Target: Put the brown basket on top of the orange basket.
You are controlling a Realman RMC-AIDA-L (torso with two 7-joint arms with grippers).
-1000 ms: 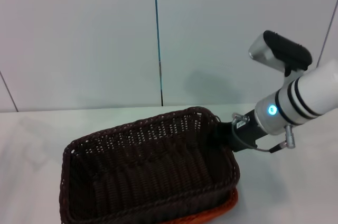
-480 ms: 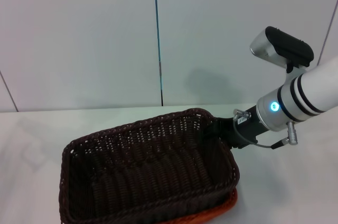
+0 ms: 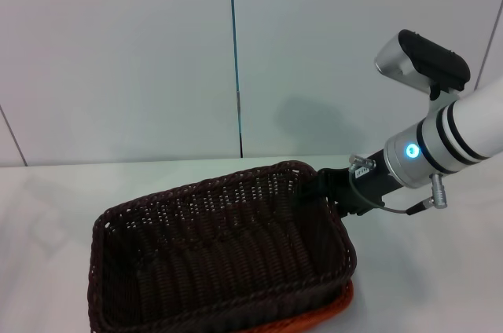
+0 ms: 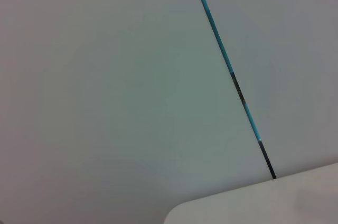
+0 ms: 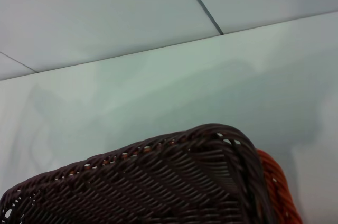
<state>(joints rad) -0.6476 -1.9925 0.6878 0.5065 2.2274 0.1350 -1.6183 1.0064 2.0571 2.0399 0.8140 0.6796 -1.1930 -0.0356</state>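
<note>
From the head view, the brown basket sits nested on top of the orange basket, and only a thin strip of orange shows under its near right corner. Both rest on the white table, in front of the pale wall with its thin blue seam. The right gripper is at the far right corner of the brown basket, touching or almost touching the braided rim there. The dark fingers blend with the dark wicker, so I cannot tell how wide they stand, but they are open and do not have hold of the rim. Behind the gripper the white right arm goes up and away from the basket, with a small blue light on its wrist ring. In the left wrist view there is only the wall, the blue seam and a rounded corner of the table; no basket shows and the left gripper does not show either. In the right wrist view the brown basket's corner is very close, seen from the inside, and the rim of the orange basket comes out just beside this corner, lower than it. The table lies beyond the basket, up to the wall.
</note>
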